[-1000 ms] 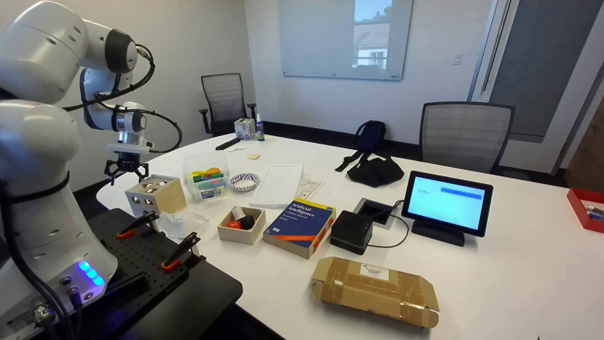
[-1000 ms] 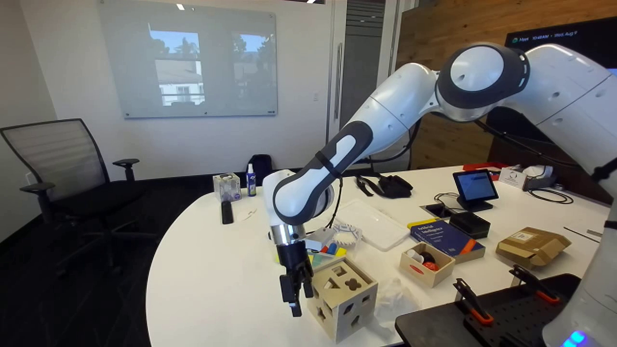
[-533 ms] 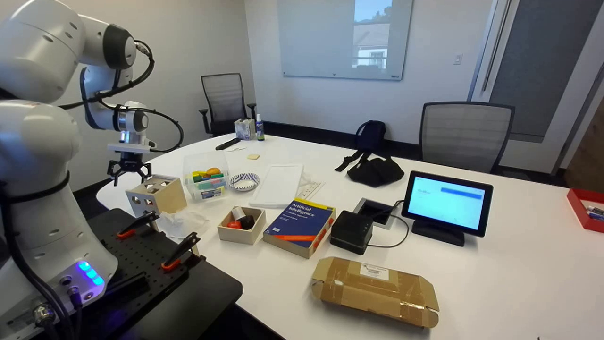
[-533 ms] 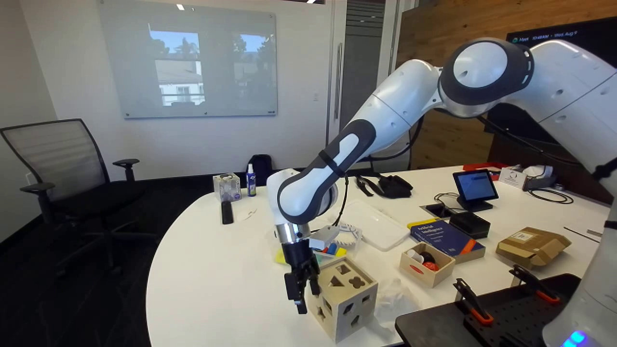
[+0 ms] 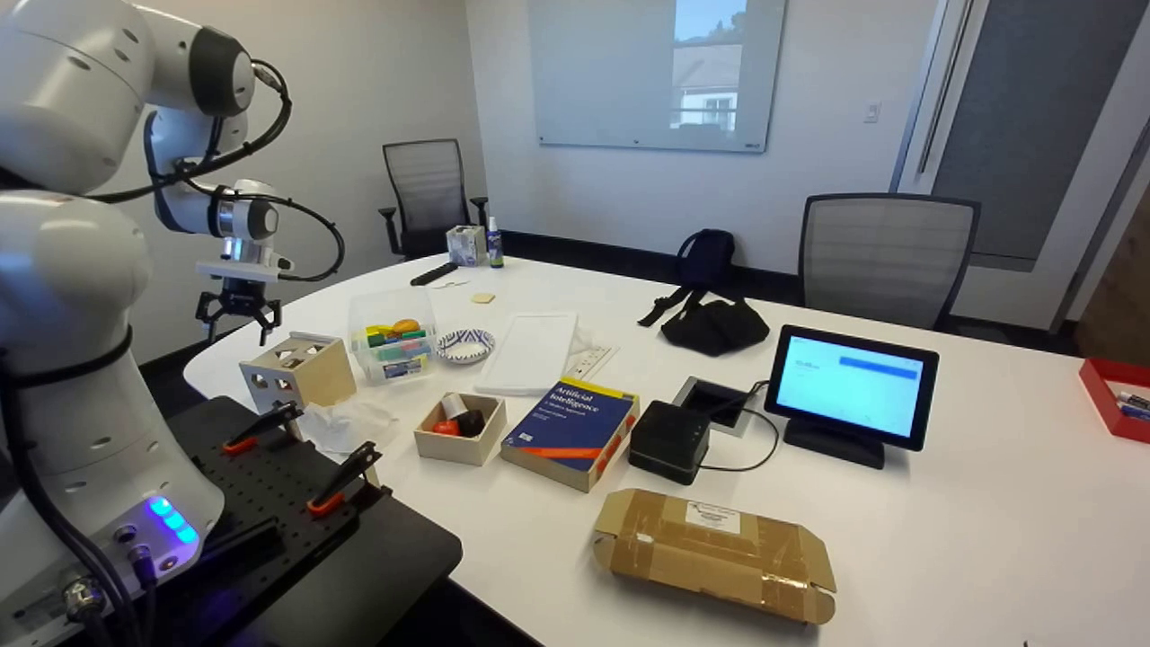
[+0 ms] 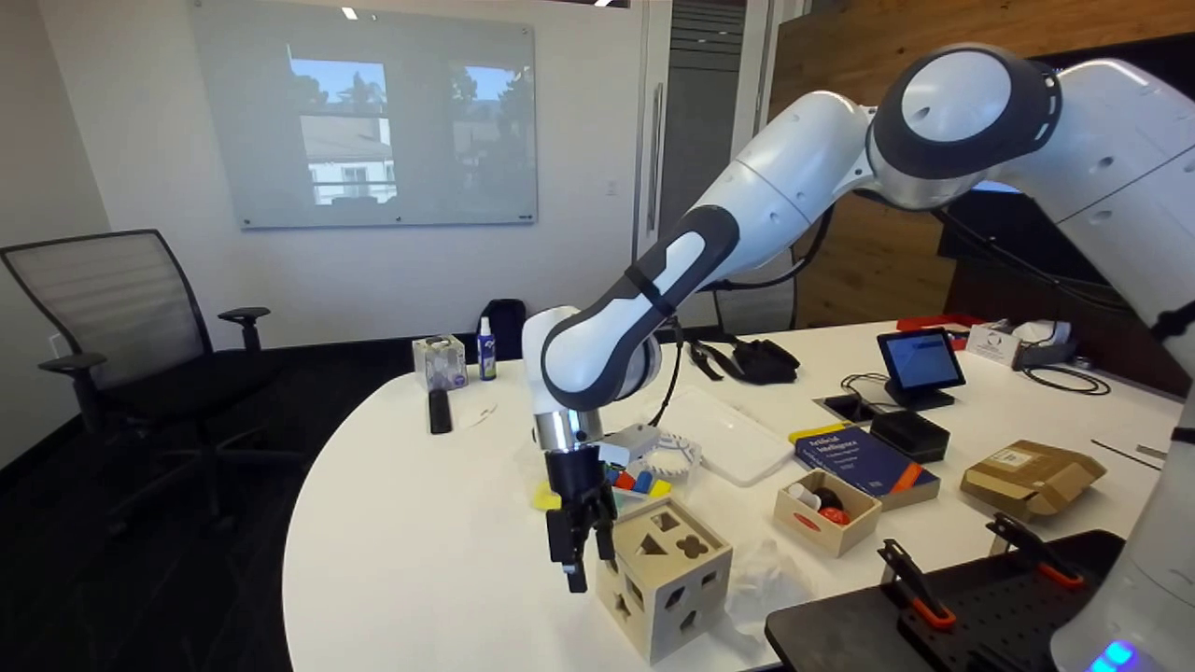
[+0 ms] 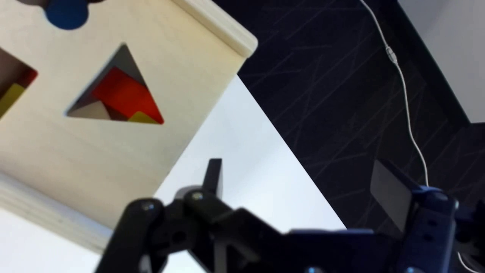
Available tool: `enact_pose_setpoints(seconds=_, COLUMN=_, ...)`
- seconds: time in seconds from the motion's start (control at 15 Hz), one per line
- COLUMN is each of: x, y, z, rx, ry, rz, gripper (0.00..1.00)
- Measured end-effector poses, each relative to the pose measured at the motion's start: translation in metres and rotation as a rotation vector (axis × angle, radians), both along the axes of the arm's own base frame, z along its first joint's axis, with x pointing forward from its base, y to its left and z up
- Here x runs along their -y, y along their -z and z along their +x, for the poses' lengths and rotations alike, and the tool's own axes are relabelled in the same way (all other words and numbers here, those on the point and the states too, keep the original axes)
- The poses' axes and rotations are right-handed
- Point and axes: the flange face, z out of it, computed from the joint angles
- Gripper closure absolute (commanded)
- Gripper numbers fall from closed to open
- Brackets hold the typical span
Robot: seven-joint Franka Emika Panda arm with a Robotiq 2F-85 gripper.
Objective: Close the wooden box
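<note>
In an exterior view, the Robotiq gripper is held at about ten o'clock from the wooden shape-sorter box, which is set on the white table; compared with half a second ago, the gripper is raised and drawn off toward ten or eleven o'clock. In an exterior view where the box's top is better shown, the pierced lid panel is seen slightly farther toward two o'clock than a second ago, while the box itself is not shifted; the gripper is seen at nine o'clock from it. In the wrist view, the fingers are spread wide with nothing gripped. The panel is found at ten o'clock from them, lodged between raised side strips, its gripper-side edge about level with their ends; a red block is glimpsed inside. From this, the lid is judged to be slid home, or nearly so, and the push to be finished. The opposite edge is cut off by the wrist frame, so full closure cannot be confirmed there; a last nudge may be needed.
</note>
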Motion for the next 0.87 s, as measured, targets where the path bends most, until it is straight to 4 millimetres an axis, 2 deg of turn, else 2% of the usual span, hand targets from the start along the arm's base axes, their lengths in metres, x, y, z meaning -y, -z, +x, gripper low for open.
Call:
enact_pose_setpoints(seconds=0.27, x=0.003, y=-0.043, z=0.014, rx=0.108, ry=0.09, rz=0.085, gripper=0.0)
enact_pose_setpoints(seconds=0.53, x=0.02, y=-0.083, z=0.039, rx=0.271, ry=0.23, rz=0.125, gripper=0.0)
enact_pose_setpoints(seconds=0.87, x=0.043, y=-0.106, z=0.05, rx=0.368, ry=0.342, rz=0.092, gripper=0.0)
